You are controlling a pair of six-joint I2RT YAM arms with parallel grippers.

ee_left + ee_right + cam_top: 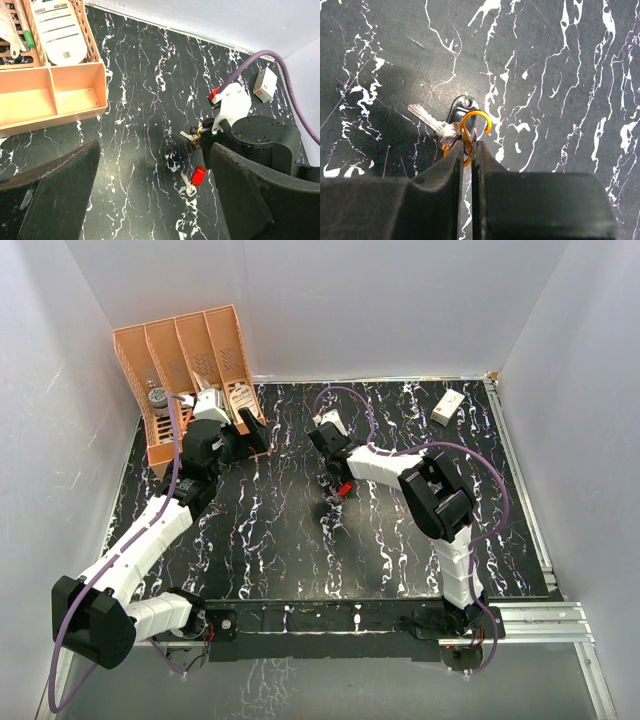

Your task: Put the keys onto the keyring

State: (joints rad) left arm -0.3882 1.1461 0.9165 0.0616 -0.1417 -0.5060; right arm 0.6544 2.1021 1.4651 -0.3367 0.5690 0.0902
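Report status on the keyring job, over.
Right fingers shut on keyring, silver key against it, threading unclear. Left fingers open, empty. Red-headed key loose on table, apart. No obstruction seen.

keyring (472, 114) lower loop hidden between fingers (435, 200), silver key (425, 116) head partly covered, organizer (75, 95) edge-cropped

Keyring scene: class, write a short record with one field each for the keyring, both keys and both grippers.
keyring: orange loop, pinched between the right gripper's fingers
silver key: head at the keyring; whether it is threaded on cannot be told
red-headed key: lying loose on the black marbled table, apart from the keyring
right gripper: shut on the keyring
left gripper: open, holding nothing
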